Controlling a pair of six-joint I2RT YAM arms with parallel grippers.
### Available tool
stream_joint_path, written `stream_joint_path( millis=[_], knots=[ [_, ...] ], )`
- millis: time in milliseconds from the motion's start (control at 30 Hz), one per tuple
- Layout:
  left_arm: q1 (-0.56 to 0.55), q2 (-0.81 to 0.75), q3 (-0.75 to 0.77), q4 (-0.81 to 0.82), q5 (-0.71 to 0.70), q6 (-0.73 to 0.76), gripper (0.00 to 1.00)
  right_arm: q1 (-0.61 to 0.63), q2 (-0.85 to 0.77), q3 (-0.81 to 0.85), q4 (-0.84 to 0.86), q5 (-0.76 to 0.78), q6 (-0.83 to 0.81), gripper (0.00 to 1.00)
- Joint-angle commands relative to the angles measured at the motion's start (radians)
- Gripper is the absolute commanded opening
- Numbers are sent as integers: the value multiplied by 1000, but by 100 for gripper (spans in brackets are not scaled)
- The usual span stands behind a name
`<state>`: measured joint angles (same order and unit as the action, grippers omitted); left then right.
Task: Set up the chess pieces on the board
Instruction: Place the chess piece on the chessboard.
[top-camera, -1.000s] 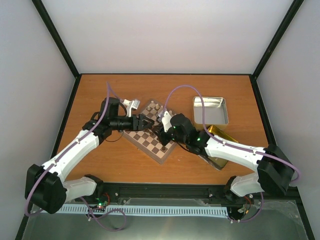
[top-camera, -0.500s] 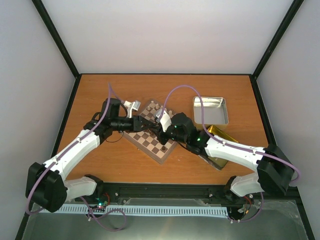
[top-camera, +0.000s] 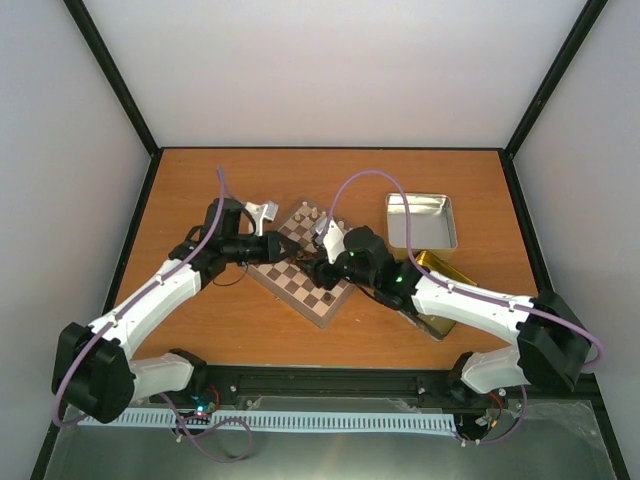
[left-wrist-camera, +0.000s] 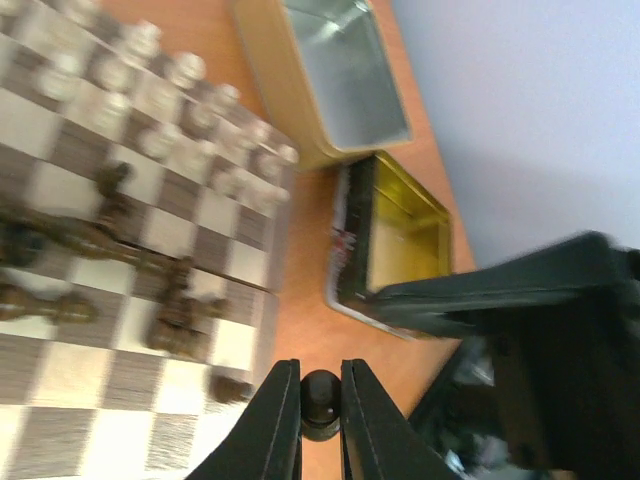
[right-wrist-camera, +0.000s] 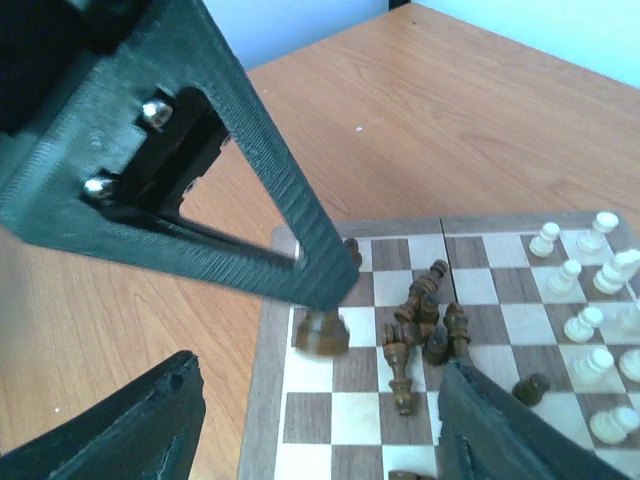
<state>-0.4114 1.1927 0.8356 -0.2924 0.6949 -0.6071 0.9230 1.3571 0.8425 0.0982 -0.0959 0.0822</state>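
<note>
My left gripper (left-wrist-camera: 320, 372) is shut on a small dark brown chess piece (left-wrist-camera: 320, 402). In the right wrist view that piece (right-wrist-camera: 322, 334) hangs blurred under the left gripper (right-wrist-camera: 326, 296), over the squares by the far left corner of the board (right-wrist-camera: 330, 412). Several dark pieces (right-wrist-camera: 420, 318) lie toppled in a heap on the board's middle squares. My right gripper (right-wrist-camera: 318, 388) stands open over the board, nothing between its fingers. From above, both grippers meet over the board (top-camera: 300, 286), the left gripper (top-camera: 289, 249) facing the right gripper (top-camera: 319, 266).
Cream chessmen (right-wrist-camera: 585, 292) stand in rows along the board's far side (top-camera: 310, 213). A silver tin (top-camera: 421, 222) sits to the right of the board, and a gold tin (top-camera: 441, 274) lies partly under the right arm. Bare wooden table surrounds the board.
My left jaws have closed onto the dark piece and my right jaws have opened wide. Both arms stayed almost where they were over the board.
</note>
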Motion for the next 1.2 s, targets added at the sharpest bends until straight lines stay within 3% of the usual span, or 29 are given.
stream_joint_path(
  millis=[0,133,533,667,867,1167],
  knots=[
    [1,-34,-28,-32,-314,74,0,-8,-76,5,-85,68,78,67],
    [0,-20,-64,-70,-608,89,1,-10,-123,-26,-160,130,147,69],
    [-156,162,-86,13,-991,25,1,-10,-152,-62,-218,227,224,69],
    [-169,180,-116,67,-1020,16,1,-12,-147,-66,-220,235,227,69],
    [-170,200,-169,221,-948,40,1,-12,-140,-72,-217,232,235,69],
    [-170,260,-177,292,-962,40,1,-12,-138,-77,-215,228,250,69]
  ],
)
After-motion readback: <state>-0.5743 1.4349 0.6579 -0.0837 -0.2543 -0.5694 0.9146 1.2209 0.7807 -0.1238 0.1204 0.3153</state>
